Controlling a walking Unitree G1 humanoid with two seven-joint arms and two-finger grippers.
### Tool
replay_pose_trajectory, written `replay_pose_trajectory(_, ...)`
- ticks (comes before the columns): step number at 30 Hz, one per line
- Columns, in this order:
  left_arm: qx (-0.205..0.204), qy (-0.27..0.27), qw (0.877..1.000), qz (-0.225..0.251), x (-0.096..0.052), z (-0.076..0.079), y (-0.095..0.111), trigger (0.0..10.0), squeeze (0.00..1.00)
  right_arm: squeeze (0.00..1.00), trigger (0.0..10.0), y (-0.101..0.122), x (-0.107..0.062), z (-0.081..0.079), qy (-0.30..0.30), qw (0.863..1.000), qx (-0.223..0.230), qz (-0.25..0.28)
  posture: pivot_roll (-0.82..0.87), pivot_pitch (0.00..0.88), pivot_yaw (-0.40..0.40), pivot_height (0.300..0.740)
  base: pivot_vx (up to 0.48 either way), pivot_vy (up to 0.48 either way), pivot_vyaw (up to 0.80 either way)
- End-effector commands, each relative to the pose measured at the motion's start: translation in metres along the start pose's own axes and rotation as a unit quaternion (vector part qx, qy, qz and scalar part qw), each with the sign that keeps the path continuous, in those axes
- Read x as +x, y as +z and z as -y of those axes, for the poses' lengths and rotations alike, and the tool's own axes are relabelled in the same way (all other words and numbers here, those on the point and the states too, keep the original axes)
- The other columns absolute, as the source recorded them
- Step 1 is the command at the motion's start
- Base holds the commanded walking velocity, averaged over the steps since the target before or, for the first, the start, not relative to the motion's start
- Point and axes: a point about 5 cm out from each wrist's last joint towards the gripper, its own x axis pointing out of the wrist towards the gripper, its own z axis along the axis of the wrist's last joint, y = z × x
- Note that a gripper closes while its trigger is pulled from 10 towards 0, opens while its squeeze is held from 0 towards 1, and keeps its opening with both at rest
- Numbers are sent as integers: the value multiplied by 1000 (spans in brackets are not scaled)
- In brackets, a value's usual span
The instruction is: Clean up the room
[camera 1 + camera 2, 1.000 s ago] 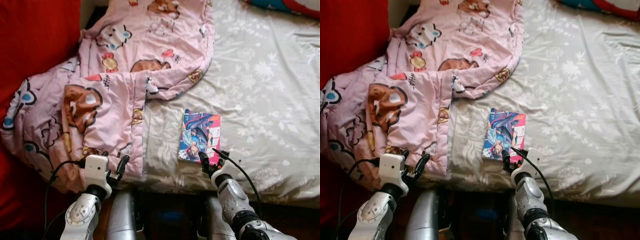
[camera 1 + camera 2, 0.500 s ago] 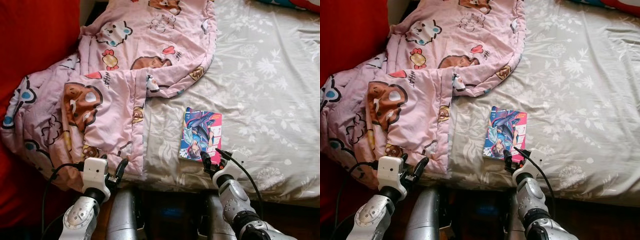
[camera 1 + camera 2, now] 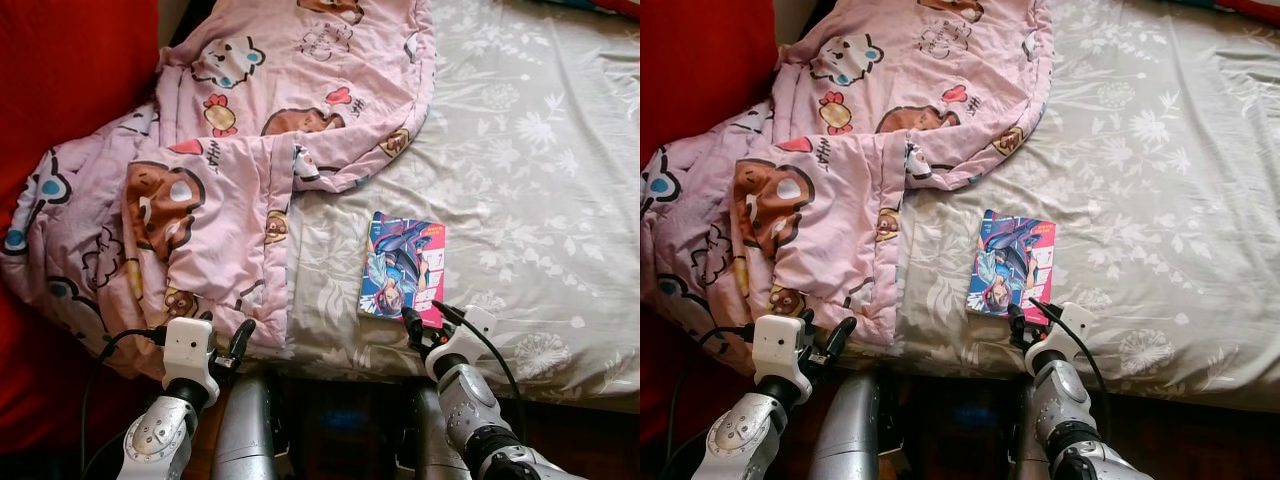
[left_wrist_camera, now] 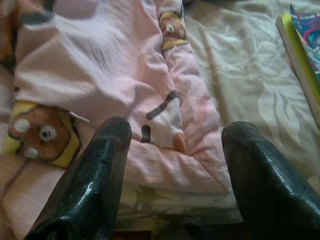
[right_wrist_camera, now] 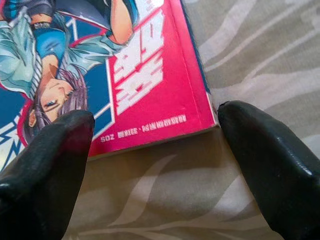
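Colourful manga paperback book (image 3: 402,268) lies flat on grey floral bedsheet (image 3: 520,170); right gripper (image 5: 155,150) fingers spread at its near corner, left gripper (image 4: 172,165) spread by pink cartoon-print quilt (image 3: 200,180)

Pink blanket (image 3: 210,170) cut off at top, bed's far side beyond frame

bed (image 3: 540,150), grey floral sheet; pink cartoon quilt (image 3: 230,150) and comic book (image 3: 403,267) on it.
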Motion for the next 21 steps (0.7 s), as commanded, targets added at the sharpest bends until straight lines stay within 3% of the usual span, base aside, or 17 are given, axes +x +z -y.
replay_pose_trajectory(1,3,2,1000,-22,-7,-1,-7,10000,0,0,10000,-22,-9,10,-19,999,26,-37,97,352,61,615,0,0,0)
replay_pose_trajectory(7,14,3,999,-32,-13,-3,-9,10000,0,0,10000,-17,-8,10,-7,992,126,-4,115,369,69,615,0,0,0)
replay_pose_trajectory(9,17,2,999,-33,-15,-2,-9,10000,0,0,10000,-10,-7,8,6,983,179,28,122,379,77,615,0,0,0)
replay_pose_trajectory(11,17,0,999,-35,-17,-2,-9,10000,0,0,10000,-8,-6,9,7,979,200,38,127,386,81,615,0,0,0)
replay_pose_trajectory(19,21,0,999,-42,-24,-3,-8,10000,0,0,10000,-10,-6,7,6,975,218,38,145,404,91,615,0,0,0)
replay_pose_trajectory(20,22,0,999,-43,-24,-3,-8,10000,0,0,5294,-10,-6,6,7,975,219,38,145,405,92,615,0,0,0)
replay_pose_trajectory(21,22,0,999,-44,-25,-4,-9,10000,0,0,1569,-9,-5,5,11,974,222,38,145,406,93,615,0,0,0)
